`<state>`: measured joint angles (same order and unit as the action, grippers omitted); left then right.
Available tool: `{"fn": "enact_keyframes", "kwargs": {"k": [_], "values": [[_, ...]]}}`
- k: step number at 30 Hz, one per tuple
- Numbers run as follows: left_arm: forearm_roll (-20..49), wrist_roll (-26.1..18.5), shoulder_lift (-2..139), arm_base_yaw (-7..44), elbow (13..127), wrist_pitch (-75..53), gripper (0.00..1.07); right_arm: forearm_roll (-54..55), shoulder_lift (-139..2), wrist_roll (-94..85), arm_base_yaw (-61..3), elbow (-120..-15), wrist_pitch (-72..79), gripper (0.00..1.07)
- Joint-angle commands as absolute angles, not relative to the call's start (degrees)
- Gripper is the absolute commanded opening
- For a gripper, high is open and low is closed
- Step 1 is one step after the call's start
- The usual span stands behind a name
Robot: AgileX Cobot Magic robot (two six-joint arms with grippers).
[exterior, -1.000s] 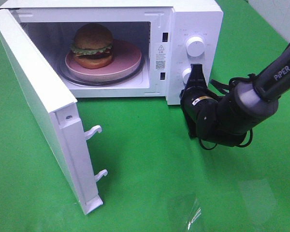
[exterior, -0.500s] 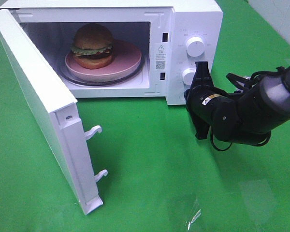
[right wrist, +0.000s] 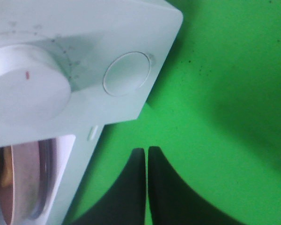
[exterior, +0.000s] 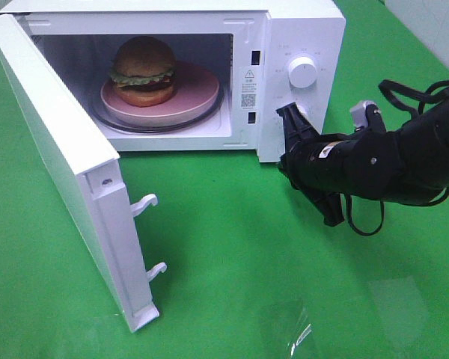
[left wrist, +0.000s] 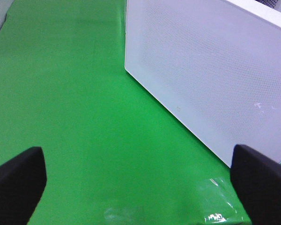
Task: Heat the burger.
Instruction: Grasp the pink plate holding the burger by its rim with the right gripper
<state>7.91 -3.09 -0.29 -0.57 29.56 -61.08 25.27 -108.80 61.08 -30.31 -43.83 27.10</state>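
Note:
The burger (exterior: 142, 69) sits on a pink plate (exterior: 198, 93) inside the open microwave (exterior: 299, 30). It has a brown bun and a green lettuce frill. My right gripper (exterior: 286, 116) is shut and empty, its tips close in front of the lower part of the control panel, below the upper knob (exterior: 302, 72). In the right wrist view the shut right gripper (right wrist: 146, 157) points toward a white knob (right wrist: 25, 91) and a flat round button (right wrist: 127, 73), and it touches neither. My left gripper (left wrist: 140, 187) is open and empty, facing the outer face of the door (left wrist: 210, 79).
The microwave door (exterior: 60, 149) stands swung wide toward the front left, its latch hooks (exterior: 146, 203) sticking out. Green cloth (exterior: 232, 247) covers the table. A bit of clear film (exterior: 295, 333) lies near the front edge.
My right arm has swung lower and more level on the right. Its shut gripper tips are still in front of the control panel. The burger, the door and the left gripper have not moved.

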Motion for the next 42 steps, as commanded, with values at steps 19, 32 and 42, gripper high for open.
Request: {"fn": "enact_keyframes", "kwargs": {"k": [19, 32, 42], "values": [[8.08, -2.81, -0.57, -0.74, 29.62, -61.36, 1.0, 24.81, -95.51, 23.2, -30.14, -43.95, 1.38, 0.05], [8.08, -2.81, -0.57, -0.74, 29.62, -61.36, 1.0, 14.84, -94.02, 18.16, -30.08, -47.84, -17.19, 0.08], [8.08, -2.81, -0.57, -0.74, 29.62, -61.36, 1.0, 4.93, -94.02, 14.78, -30.08, -54.32, -32.09, 0.09]]}}
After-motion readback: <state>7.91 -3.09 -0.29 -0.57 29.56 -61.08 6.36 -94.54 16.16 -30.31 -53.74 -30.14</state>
